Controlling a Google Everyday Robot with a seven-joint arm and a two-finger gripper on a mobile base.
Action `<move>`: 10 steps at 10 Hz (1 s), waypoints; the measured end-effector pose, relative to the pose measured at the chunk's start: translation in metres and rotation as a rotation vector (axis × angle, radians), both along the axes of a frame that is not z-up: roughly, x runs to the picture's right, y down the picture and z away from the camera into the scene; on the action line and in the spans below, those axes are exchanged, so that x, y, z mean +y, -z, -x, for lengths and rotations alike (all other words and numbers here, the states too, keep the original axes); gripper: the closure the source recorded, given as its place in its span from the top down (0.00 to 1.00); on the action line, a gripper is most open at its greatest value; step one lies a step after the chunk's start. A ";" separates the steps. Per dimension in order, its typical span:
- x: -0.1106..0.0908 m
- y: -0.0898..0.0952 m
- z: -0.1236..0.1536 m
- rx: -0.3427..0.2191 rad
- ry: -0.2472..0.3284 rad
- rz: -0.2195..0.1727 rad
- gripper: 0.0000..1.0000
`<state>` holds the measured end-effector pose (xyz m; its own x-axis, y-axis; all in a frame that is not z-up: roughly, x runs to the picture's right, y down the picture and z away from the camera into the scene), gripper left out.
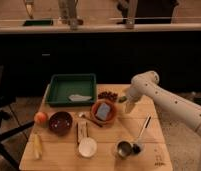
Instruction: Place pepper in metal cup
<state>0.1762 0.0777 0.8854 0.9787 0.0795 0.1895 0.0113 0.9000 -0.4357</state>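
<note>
My gripper (pixel 128 105) hangs low over the right middle of the wooden table (pixel 159 155), at the end of the white arm (pixel 166 102) that comes in from the right. A small green thing, the pepper (pixel 122 99), shows right at the gripper's left side, just right of the orange bowl (pixel 97 106). I cannot make out whether it is held or lies on the table. The metal cup (pixel 125 148) stands upright near the front edge, well in front of the gripper, and nothing shows inside it.
A green tray (pixel 59 80) with a pale scrap sits at the back left. A dark red bowl (pixel 60 122), an orange fruit (pixel 40 118), a corn cob (pixel 38 146), a white cup (pixel 87 147), a long-handled spoon (pixel 142 134) and dark grapes (pixel 108 95) lie around.
</note>
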 end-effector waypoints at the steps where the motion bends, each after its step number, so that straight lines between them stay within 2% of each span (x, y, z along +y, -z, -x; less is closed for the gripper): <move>1: -0.004 -0.010 -0.005 0.003 0.000 0.003 0.80; 6: -0.009 -0.035 -0.019 0.011 -0.024 0.039 0.80; 10: -0.004 -0.048 -0.033 0.015 -0.050 0.088 0.80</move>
<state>0.2089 0.0734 0.9331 0.9757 0.1443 0.1646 -0.0402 0.8575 -0.5129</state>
